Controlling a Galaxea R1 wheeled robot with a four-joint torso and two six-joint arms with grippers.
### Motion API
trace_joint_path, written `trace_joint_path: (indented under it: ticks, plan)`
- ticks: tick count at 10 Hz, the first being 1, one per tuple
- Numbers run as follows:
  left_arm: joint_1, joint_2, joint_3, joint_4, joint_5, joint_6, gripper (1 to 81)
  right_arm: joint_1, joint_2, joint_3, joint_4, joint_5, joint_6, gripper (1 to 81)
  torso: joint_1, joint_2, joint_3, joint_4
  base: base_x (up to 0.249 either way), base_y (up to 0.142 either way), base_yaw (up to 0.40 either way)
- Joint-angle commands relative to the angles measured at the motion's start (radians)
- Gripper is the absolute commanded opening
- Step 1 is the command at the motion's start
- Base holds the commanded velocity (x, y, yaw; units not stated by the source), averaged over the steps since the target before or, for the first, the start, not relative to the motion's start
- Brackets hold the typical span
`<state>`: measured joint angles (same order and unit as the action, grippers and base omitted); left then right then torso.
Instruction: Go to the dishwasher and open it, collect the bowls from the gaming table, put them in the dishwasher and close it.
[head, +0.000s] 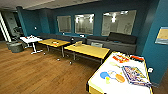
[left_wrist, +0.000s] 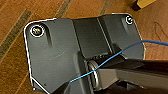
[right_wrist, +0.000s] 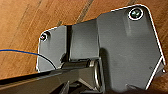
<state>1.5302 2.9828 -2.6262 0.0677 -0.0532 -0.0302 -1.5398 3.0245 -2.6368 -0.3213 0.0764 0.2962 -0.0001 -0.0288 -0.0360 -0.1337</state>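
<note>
Claw state, left or right, cannot be told. Both wrist views look down on the wood floor (head: 37, 72), with a blue cable (left_wrist: 120, 53) crossing the left one.

A dark sofa (head: 120, 40) runs along the teal wall under three windows (head: 84, 23). The gaming table (head: 115, 87) stands near, at lower right, its white top strewn with things. Two yellow tables (head: 87, 50) stand between it and the sofa. Farther left stand a white table (head: 31, 39) and grey poufs (head: 15, 47). On the gaming table lie a colourful box (head: 135, 75) with print too blurred to read, red pieces (head: 120, 58), and blue and orange round shapes (head: 111, 75).
</note>
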Motion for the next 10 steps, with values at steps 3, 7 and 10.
trace_joint_path:
  ticks: [3, 7, 10]
  plan:
    - [-0.049, -0.007, 0.005, 0.009, 0.05, 0.001, 81.1, 0.049, 0.001, 0.006, 0.008, -0.044, 0.001, 81.1, 0.0, 0.0, 0.0, 0.0, 0.0, 0.0, -0.205]
    - [-0.049, -0.007, 0.003, 0.009, 0.05, 0.0, 81.1, 0.049, 0.004, 0.006, 0.008, -0.044, 0.001, 81.1, 0.0, 0.0, 0.0, 0.0, 0.0, 0.0, -0.206]
    - [-0.051, -0.007, 0.003, 0.009, 0.05, 0.0, 81.1, 0.049, 0.004, 0.008, 0.007, -0.044, 0.001, 81.1, 0.0, 0.0, 0.0, 0.0, 0.0, 0.0, -0.207]
